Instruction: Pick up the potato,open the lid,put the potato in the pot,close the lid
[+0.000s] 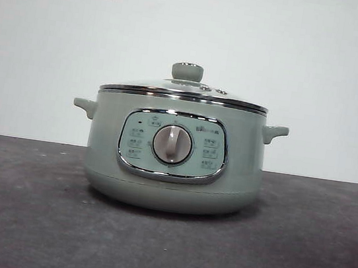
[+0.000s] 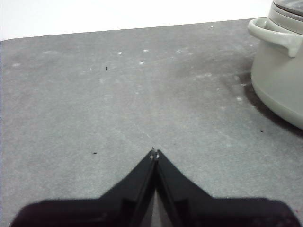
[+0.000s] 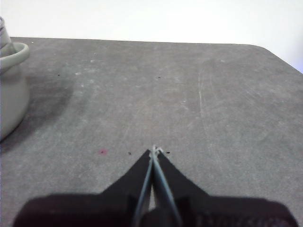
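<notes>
Jaws of both the left gripper point(image 2: 155, 153) and right gripper point(image 3: 154, 150) are clenched empty; the lid point(image 1: 185, 89), likely fragile glass, is best taken by its knob point(image 1: 188, 72).

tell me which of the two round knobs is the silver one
The dial in the middle of the control panel on the pot front. The other, the knob on the lid, is pale green.

Even bright light; soft shadow under pot point(image 1: 175, 153).
</notes>
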